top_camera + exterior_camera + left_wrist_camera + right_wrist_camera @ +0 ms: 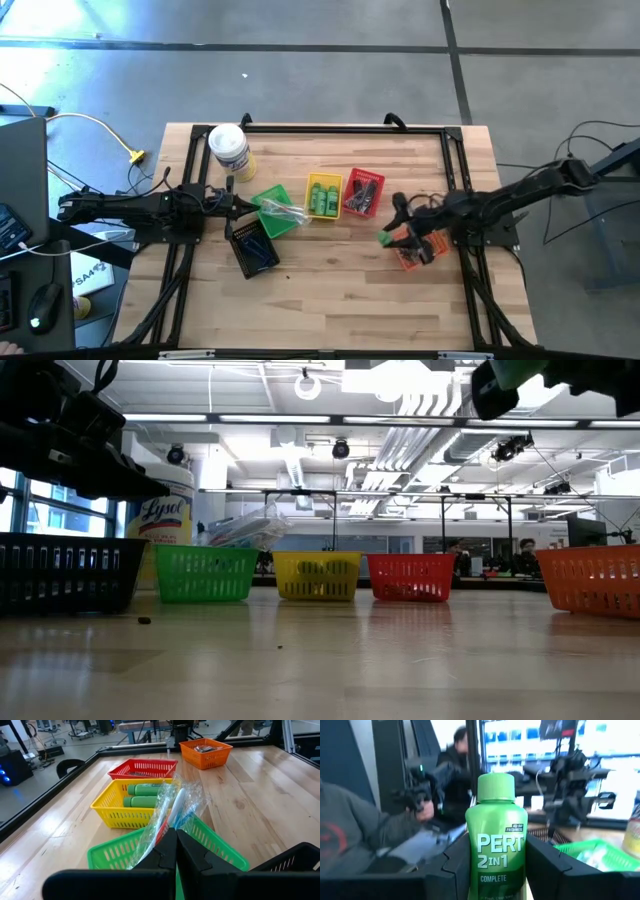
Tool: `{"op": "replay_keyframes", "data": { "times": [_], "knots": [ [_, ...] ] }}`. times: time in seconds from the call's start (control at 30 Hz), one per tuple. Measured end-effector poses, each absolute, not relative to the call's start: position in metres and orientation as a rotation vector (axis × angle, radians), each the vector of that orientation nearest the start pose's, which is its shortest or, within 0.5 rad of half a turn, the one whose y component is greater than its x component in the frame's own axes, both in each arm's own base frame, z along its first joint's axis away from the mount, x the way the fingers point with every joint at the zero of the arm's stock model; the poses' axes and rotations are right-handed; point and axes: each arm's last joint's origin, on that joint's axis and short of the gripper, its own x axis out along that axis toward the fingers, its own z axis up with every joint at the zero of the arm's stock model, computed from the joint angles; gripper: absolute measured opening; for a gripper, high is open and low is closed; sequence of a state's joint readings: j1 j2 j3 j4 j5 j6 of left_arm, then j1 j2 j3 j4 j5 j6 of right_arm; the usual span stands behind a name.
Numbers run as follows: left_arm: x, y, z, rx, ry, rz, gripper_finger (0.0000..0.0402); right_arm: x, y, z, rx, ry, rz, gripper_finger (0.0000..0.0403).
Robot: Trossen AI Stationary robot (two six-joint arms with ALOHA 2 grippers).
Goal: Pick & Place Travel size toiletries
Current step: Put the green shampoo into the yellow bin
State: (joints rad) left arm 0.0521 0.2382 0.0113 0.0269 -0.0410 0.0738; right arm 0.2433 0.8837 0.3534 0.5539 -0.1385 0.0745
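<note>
Toiletries first: your left gripper (232, 203) waits with jaws together near the green basket (275, 207), while your right gripper (412, 240) clamps one upright green bottle (495, 837) above the orange basket (410, 257). If that smooth bottle slips, it could drop short of the yellow basket (323, 195). You have five baskets, and at least two bottles lie in the yellow.

A row of small plastic mesh baskets (325, 195) crosses the wooden table (330, 290), a white canister (229, 148) behind its left end.
</note>
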Motion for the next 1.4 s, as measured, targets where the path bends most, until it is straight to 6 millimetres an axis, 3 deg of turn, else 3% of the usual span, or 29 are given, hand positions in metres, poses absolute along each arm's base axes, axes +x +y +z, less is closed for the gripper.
{"op": "replay_keyframes", "data": {
  "times": [0.4, 0.67, 0.8, 1.4],
  "knots": [
    [0.11, 0.007, 0.15, 0.072, 0.203, 0.086, 0.0, 0.134, 0.034, 0.23, 0.07, -0.229, 0.353, 0.0145],
    [0.11, 0.007, 0.15, 0.072, 0.203, 0.086, 0.0, 0.112, 0.026, 0.209, 0.053, -0.265, 0.264, 0.0146],
    [0.11, 0.007, 0.15, 0.072, 0.204, 0.086, 0.0, 0.106, 0.024, 0.196, 0.057, -0.282, 0.246, 0.0146],
    [0.11, 0.007, 0.15, 0.071, 0.206, 0.086, 0.0, 0.099, 0.021, 0.188, 0.052, -0.216, 0.168, 0.014]
  ]
}}
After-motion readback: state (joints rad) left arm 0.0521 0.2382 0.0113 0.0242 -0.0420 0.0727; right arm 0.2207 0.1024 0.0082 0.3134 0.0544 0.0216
